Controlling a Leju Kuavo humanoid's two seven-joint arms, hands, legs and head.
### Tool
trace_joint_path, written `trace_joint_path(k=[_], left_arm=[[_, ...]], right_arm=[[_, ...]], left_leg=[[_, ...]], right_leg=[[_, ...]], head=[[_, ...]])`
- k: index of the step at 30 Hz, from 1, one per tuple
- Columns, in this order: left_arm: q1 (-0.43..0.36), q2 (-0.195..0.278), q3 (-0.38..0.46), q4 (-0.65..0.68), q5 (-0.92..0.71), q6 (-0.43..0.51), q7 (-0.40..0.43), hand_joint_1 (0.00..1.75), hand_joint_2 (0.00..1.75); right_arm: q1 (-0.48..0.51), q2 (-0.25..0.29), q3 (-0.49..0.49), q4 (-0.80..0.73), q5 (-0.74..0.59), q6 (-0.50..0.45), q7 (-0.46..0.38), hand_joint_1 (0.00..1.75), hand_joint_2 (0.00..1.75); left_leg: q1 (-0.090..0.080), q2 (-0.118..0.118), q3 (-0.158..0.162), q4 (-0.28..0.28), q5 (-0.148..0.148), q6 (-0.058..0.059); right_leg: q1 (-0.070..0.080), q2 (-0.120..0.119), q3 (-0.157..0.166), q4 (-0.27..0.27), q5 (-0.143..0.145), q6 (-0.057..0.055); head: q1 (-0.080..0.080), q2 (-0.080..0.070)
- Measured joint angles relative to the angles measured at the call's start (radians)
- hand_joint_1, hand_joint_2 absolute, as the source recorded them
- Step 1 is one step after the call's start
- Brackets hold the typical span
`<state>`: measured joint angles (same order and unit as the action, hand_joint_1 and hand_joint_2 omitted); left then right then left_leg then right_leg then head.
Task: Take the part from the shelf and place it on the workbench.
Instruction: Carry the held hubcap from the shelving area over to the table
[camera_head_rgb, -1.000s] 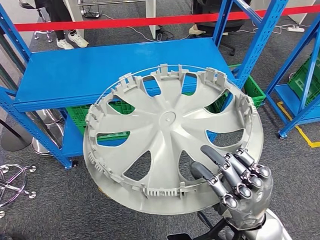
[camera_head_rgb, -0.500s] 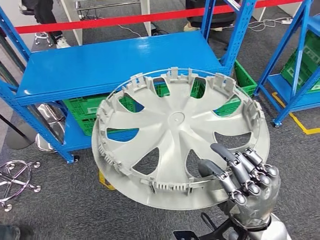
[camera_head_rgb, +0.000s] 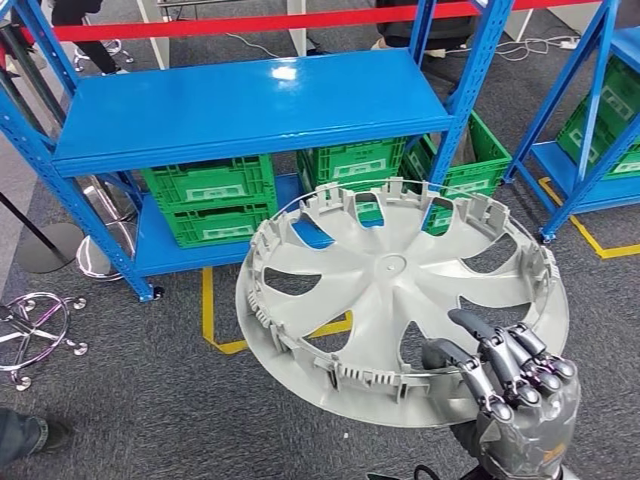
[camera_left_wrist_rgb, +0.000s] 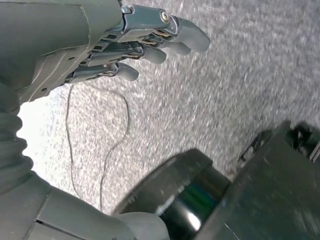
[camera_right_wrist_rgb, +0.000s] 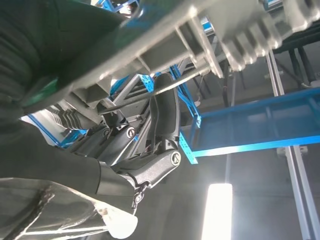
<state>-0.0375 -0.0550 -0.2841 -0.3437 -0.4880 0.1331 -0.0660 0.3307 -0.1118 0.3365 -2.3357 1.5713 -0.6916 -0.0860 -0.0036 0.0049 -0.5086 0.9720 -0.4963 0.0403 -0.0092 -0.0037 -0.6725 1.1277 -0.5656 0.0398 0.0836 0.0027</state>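
Grey plastic fills the middle of the head view: the hubcap (camera_head_rgb: 400, 300), inner side up with its clip tabs ringing the rim, is carried roughly level in the air above the grey carpet floor (camera_head_rgb: 136, 410), in front of the blue shelf (camera_head_rgb: 249, 105) and clear of it. Right robot hand (camera_head_rgb: 513, 385) has it at the near right edge, dark fingers (camera_head_rgb: 483, 345) curled over the rim and onto the spoked face, clamped on the hubcap. From the right wrist view the underside of the hubcap (camera_right_wrist_rgb: 211, 30) runs overhead with the fingers (camera_right_wrist_rgb: 162, 115) hooked up against it.

Left robot hand (camera_left_wrist_rgb: 113, 45) hangs over the carpet, fingers (camera_left_wrist_rgb: 181, 37) stretched out side by side with nothing in them, slack and not gripping anything; a thin cable (camera_left_wrist_rgb: 113, 135) loops on the floor beneath.

Under the shelf's top deck, green crates (camera_head_rgb: 207, 200) sit on the lower level, more of them off to the right. Yellow tape (camera_head_rgb: 219, 320) marks the floor by the shelf foot. A chrome stool base (camera_head_rgb: 34, 335) stands at the left, red barrier tape (camera_head_rgb: 226, 22) stretches behind
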Motion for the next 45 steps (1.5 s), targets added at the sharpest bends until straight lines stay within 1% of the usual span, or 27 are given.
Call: trace_joint_path(k=[1,2,4,6,8,10,12,13,16,17,18,19,21,23,24,27,29,32,33,35,36,37,39,40,42,43,45], left_arm=[[-0.002,-0.001,0.003,0.000,0.003,-0.001,0.000,0.00,1.75],[-0.004,-0.001,0.005,0.000,0.007,-0.001,0.000,0.00,1.75],[-0.008,-0.002,0.009,0.000,0.013,-0.001,0.000,0.00,1.75],[-0.013,-0.003,0.012,0.000,0.017,-0.001,0.000,0.00,1.75],[-0.017,-0.004,0.014,0.000,0.018,-0.001,0.000,0.00,1.75],[-0.019,-0.004,0.015,0.000,0.019,-0.001,0.000,0.00,1.75],[-0.018,-0.004,0.016,0.002,0.019,-0.001,0.000,0.00,1.75],[-0.018,-0.003,0.016,0.002,0.019,-0.001,0.000,0.00,1.75],[-0.020,-0.003,0.017,0.003,0.020,-0.001,0.000,0.00,1.75],[-0.021,-0.003,0.017,0.003,0.020,-0.001,0.000,0.00,1.75],[-0.022,-0.003,0.017,0.003,0.020,-0.001,0.000,0.00,1.75],[-0.022,-0.003,0.018,0.003,0.020,-0.001,0.000,0.00,1.75],[-0.021,-0.003,0.018,0.003,0.019,-0.001,0.000,0.00,1.75],[-0.021,-0.002,0.018,0.003,0.019,-0.001,0.000,0.00,1.75],[-0.021,-0.001,0.018,0.003,0.019,-0.001,0.000,0.00,1.75],[-0.020,-0.004,0.018,0.004,0.019,-0.001,0.000,0.00,1.75],[-0.018,-0.005,0.019,0.004,0.019,-0.001,0.000,0.00,1.75],[-0.019,-0.005,0.023,0.005,0.019,-0.003,-0.006,0.00,1.75],[-0.019,-0.007,0.024,0.005,0.019,-0.004,-0.009,0.00,1.75],[-0.019,-0.009,0.026,0.005,0.019,-0.005,-0.012,0.00,1.75],[-0.020,-0.010,0.026,0.005,0.020,-0.006,-0.013,0.00,1.75],[-0.021,-0.010,0.027,0.005,0.020,-0.005,-0.013,0.00,1.75],[-0.023,-0.010,0.029,0.005,0.020,-0.005,-0.014,0.00,1.75],[-0.023,-0.010,0.029,0.005,0.020,-0.004,-0.015,0.00,1.75],[-0.022,-0.009,0.030,0.005,0.021,-0.004,-0.016,0.00,1.75],[-0.021,-0.008,0.031,0.005,0.021,-0.004,-0.017,0.00,1.75],[-0.021,-0.008,0.031,0.006,0.022,-0.005,-0.018,0.00,1.75]], right_arm=[[0.001,0.000,-0.002,0.000,0.000,0.000,0.000,1.75,1.75],[0.001,0.000,-0.005,0.000,0.000,0.000,-0.001,1.75,1.75],[0.002,0.000,-0.009,0.000,0.000,0.000,0.000,1.75,1.75],[0.002,0.000,-0.013,-0.001,0.000,0.000,0.000,1.75,1.75],[0.001,0.000,-0.016,-0.003,0.000,0.000,0.001,1.75,1.75],[0.002,0.001,-0.018,-0.004,0.000,0.000,0.002,1.75,1.75],[0.003,0.003,-0.019,-0.005,0.000,0.000,0.002,1.75,1.75],[0.003,0.004,-0.020,-0.005,0.000,0.000,0.003,1.75,1.75],[0.003,0.008,-0.022,-0.005,0.000,0.000,0.003,1.75,1.75],[0.003,0.008,-0.022,-0.005,0.000,0.000,0.003,1.75,1.75],[0.003,0.008,-0.022,-0.005,0.000,0.000,0.003,1.75,1.75],[0.003,0.009,-0.023,-0.005,0.000,0.000,0.003,1.75,1.75],[0.004,0.010,-0.023,-0.005,0.000,0.000,0.003,1.75,1.75],[0.004,0.012,-0.023,-0.005,0.000,0.000,0.003,1.75,1.75],[0.004,0.013,-0.023,-0.006,0.000,0.000,0.003,1.75,1.75],[0.004,0.014,-0.023,-0.007,0.000,0.000,0.003,1.75,1.75],[0.005,0.014,-0.024,-0.008,0.000,0.000,0.003,1.75,1.75],[0.005,0.014,-0.025,-0.008,0.000,0.000,0.003,1.75,1.75],[0.005,0.014,-0.025,-0.008,0.000,0.000,0.004,1.75,1.75],[0.005,0.014,-0.025,-0.008,0.000,0.000,0.005,1.75,1.75],[0.005,0.014,-0.025,-0.008,0.000,0.000,0.005,1.75,1.75],[0.004,0.014,-0.025,-0.008,0.000,0.000,0.005,1.75,1.75],[0.005,0.014,-0.025,-0.009,0.000,0.000,0.005,1.75,1.75],[0.005,0.014,-0.025,-0.009,0.000,0.000,0.006,1.75,1.75],[0.006,0.014,-0.026,-0.010,0.000,0.000,0.006,1.75,1.75],[0.005,0.014,-0.026,-0.010,0.000,0.000,0.006,1.75,1.75],[0.004,0.014,-0.026,-0.010,0.000,0.000,0.006,1.75,1.75]], left_leg=[[-0.001,0.001,-0.015,0.001,0.011,0.002],[-0.003,0.003,-0.031,0.004,0.023,0.003],[-0.004,0.007,-0.065,0.012,0.044,0.001],[-0.003,0.008,-0.098,0.024,0.063,-0.005],[-0.005,0.006,-0.119,0.038,0.079,-0.014],[-0.007,0.005,-0.128,0.043,0.098,-0.023],[-0.006,0.004,-0.136,0.045,0.102,-0.033],[-0.005,0.002,-0.143,0.060,0.078,-0.039],[-0.001,-0.001,-0.171,0.212,-0.073,-0.053],[0.000,-0.001,-0.176,0.275,-0.103,-0.055],[0.000,-0.001,-0.172,0.321,-0.109,-0.055],[0.000,-0.001,-0.156,0.333,-0.092,-0.053],[-0.001,-0.002,-0.077,0.247,-0.041,-0.042],[-0.005,-0.005,0.020,0.096,-0.037,-0.027],[-0.008,-0.006,0.047,0.045,-0.045,-0.022],[-0.013,-0.004,0.042,0.002,-0.029,-0.012],[-0.009,0.002,0.017,-0.008,0.001,-0.001],[-0.007,0.006,-0.031,-0.009,0.043,0.006],[-0.007,0.007,-0.050,-0.006,0.056,0.004],[-0.005,0.009,-0.090,0.003,0.081,-0.001],[-0.003,0.010,-0.110,0.011,0.092,-0.006],[-0.002,0.009,-0.128,0.020,0.102,-0.011],[-0.004,0.006,-0.150,0.037,0.120,-0.022],[-0.004,0.005,-0.155,0.040,0.129,-0.027],[-0.002,0.003,-0.160,0.040,0.142,-0.038],[0.000,0.002,-0.165,0.048,0.126,-0.044],[0.003,0.000,-0.179,0.115,0.030,-0.055]], right_leg=[[-0.001,0.000,-0.012,0.067,-0.043,0.003],[-0.001,0.001,-0.018,0.126,-0.063,0.004],[-0.001,0.001,0.006,0.169,-0.028,0.006],[-0.002,0.000,0.095,0.077,0.026,0.007],[-0.002,0.001,0.211,-0.081,0.012,0.002],[0.002,0.002,0.253,-0.157,-0.014,-0.008],[0.001,0.000,0.230,-0.158,-0.002,-0.022],[0.000,-0.002,0.219,-0.158,0.007,-0.032],[0.001,-0.005,0.185,-0.154,0.042,-0.049],[0.003,-0.006,0.170,-0.149,0.054,-0.050],[0.004,-0.006,0.154,-0.143,0.065,-0.050],[0.006,-0.006,0.134,-0.135,0.074,-0.051],[0.010,-0.005,0.100,-0.120,0.090,-0.050],[0.015,-0.005,0.077,-0.111,0.106,-0.046],[0.014,-0.006,0.069,-0.110,0.115,-0.042],[0.009,-0.006,0.052,-0.114,0.139,-0.023],[0.007,-0.001,0.030,-0.081,0.087,-0.012],[0.001,0.001,-0.007,0.082,-0.052,0.000],[-0.001,0.001,-0.005,0.130,-0.060,0.004],[-0.004,0.001,0.035,0.144,-0.012,0.010],[-0.006,0.001,0.080,0.099,0.018,0.014],[-0.008,0.001,0.137,0.027,0.025,0.018],[-0.008,0.005,0.227,-0.108,-0.003,0.011],[-0.006,0.006,0.244,-0.140,-0.020,0.004],[-0.004,0.004,0.228,-0.143,-0.012,-0.018],[-0.004,0.003,0.217,-0.140,-0.001,-0.028],[-0.004,-0.001,0.190,-0.139,0.025,-0.044]], head=[[0.001,0.000],[0.001,0.000],[0.001,0.000],[0.001,0.000],[0.002,0.000],[0.004,0.000],[0.004,0.000],[0.002,0.000],[-0.004,0.000],[-0.005,0.000],[-0.005,0.000],[-0.006,0.000],[-0.005,0.000],[-0.005,0.000],[-0.004,0.000],[-0.005,0.000],[-0.005,0.000],[-0.001,0.000],[0.000,0.000],[0.000,0.000],[0.000,0.000],[0.000,0.000],[0.001,0.000],[0.001,0.000],[0.000,0.000],[-0.001,0.000],[-0.004,0.000]])
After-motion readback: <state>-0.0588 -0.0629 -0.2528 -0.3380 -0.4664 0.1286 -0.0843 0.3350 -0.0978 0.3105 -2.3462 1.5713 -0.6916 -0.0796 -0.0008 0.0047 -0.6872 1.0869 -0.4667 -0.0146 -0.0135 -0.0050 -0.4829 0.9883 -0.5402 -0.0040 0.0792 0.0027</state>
